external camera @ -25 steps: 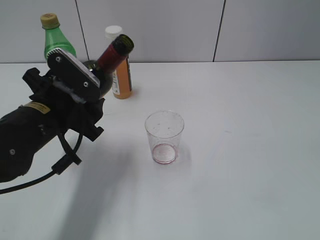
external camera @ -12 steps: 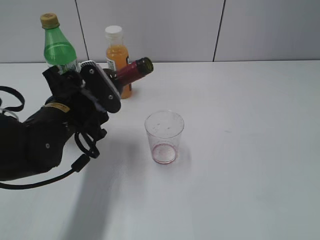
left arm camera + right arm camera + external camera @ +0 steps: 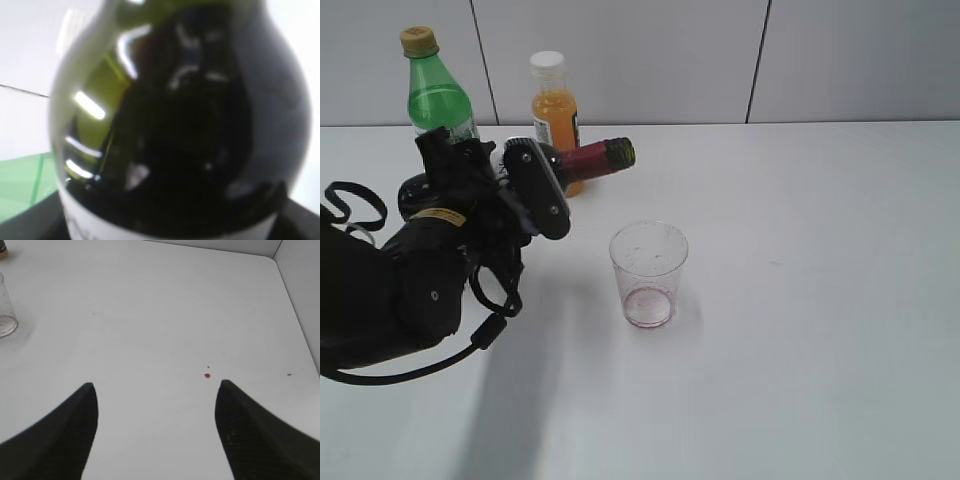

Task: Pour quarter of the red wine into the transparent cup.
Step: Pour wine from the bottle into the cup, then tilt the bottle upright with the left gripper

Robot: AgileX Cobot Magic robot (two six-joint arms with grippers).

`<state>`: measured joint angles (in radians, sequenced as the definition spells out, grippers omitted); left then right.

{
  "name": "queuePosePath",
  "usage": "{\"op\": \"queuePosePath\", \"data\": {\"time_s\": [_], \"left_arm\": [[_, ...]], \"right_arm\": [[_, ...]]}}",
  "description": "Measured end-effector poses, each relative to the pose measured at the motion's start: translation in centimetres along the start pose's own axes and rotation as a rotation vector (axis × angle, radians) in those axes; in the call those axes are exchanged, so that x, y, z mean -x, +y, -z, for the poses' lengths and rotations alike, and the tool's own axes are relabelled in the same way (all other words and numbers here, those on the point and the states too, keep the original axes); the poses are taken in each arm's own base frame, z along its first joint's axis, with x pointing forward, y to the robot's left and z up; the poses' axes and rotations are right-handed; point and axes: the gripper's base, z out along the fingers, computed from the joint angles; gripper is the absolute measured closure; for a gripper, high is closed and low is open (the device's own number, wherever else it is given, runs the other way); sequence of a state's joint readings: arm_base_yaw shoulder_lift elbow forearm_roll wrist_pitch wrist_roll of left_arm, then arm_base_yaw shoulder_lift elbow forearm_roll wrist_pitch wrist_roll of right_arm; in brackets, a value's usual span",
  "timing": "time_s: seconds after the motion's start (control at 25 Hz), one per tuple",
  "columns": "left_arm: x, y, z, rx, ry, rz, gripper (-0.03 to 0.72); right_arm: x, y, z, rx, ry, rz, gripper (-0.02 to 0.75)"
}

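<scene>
We are seeing the left gripper [image 3: 535,185] clamping the wine bottle [image 3: 582,160] by its body, holding it nearly level in the air with the red foil neck pointing right, its mouth up and left of the transparent cup [image 3: 648,273]. The cup is standing upright on the white table [image 3: 820,300], apart from the bottle, only a reddish stain at its base. The right gripper [image 3: 156,390] is hanging spread wide over bare table, holding nothing.
</scene>
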<state>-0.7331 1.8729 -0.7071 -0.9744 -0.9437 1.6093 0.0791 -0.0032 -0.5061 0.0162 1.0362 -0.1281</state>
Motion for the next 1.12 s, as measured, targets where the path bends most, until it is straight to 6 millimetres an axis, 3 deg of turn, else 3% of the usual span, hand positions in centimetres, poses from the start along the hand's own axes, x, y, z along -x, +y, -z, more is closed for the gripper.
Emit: {"op": "queuePosePath", "data": {"time_s": [0.68, 1.12], "left_arm": [[0.4, -1.0, 0.5, 0.061, 0.016, -0.118, 0.137], [-1.0, -1.5, 1.4, 0.085, 0.031, -0.19, 0.137]], "right_arm": [[0.0, 0.0, 0.0, 0.0, 0.0, 0.001, 0.152], [0.0, 0.0, 0.0, 0.0, 0.0, 0.0, 0.152]]}}
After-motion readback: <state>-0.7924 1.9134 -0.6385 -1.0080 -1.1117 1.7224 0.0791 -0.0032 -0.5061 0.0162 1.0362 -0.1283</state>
